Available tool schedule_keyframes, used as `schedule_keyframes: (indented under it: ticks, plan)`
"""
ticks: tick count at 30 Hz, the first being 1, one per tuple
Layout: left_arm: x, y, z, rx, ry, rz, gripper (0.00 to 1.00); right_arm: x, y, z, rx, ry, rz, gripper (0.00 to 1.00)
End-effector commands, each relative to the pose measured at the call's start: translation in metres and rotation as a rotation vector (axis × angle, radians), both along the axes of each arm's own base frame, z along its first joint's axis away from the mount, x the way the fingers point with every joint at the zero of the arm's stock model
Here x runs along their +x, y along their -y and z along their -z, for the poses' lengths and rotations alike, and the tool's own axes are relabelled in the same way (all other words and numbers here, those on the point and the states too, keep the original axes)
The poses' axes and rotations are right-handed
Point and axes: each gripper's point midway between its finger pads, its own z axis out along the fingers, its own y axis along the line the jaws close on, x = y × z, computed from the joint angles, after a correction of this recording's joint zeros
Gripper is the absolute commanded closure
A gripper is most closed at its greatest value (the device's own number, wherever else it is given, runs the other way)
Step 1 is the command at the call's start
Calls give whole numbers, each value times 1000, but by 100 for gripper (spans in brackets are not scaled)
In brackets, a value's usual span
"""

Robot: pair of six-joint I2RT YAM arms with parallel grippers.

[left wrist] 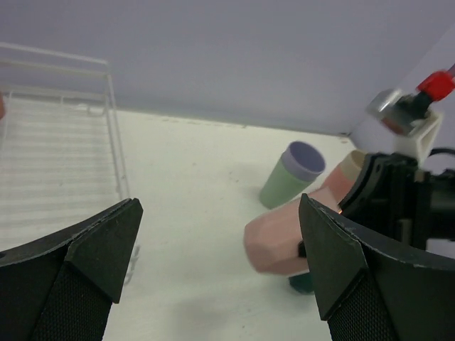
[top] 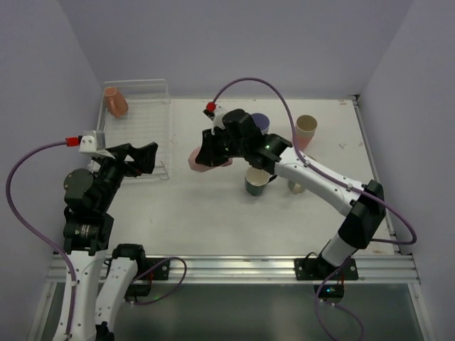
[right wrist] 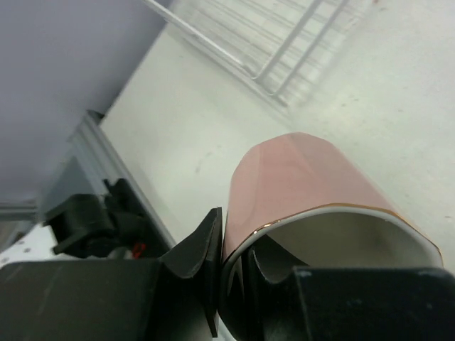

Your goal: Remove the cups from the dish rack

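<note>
Step in hand: carry-out. Right fingers (right wrist: 197,259) pinch the rim of the pink cup (right wrist: 306,177), one inside and one outside. The cup is tipped on its side, seemingly held off the surface (top: 213,220), just at nine o'clock of the green mug (top: 256,183).

Rack (top: 142,128) sits at ten o'clock, with one orange cup (top: 116,101) in its far-left corner. Left fingers (left wrist: 92,249) are spread wide and empty at the rack's near-right corner.

Next, as I read it: right the pink cup, set it down clear of the mug, release. The orange cup then looks like the left arm's job.
</note>
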Motion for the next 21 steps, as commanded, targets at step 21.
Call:
schedule_keyframes:
  ticks: [21]
  plan:
    - [-13, -60, 86, 148, -93, -311, 0, 84, 5, 128, -846, 245, -125, 100]
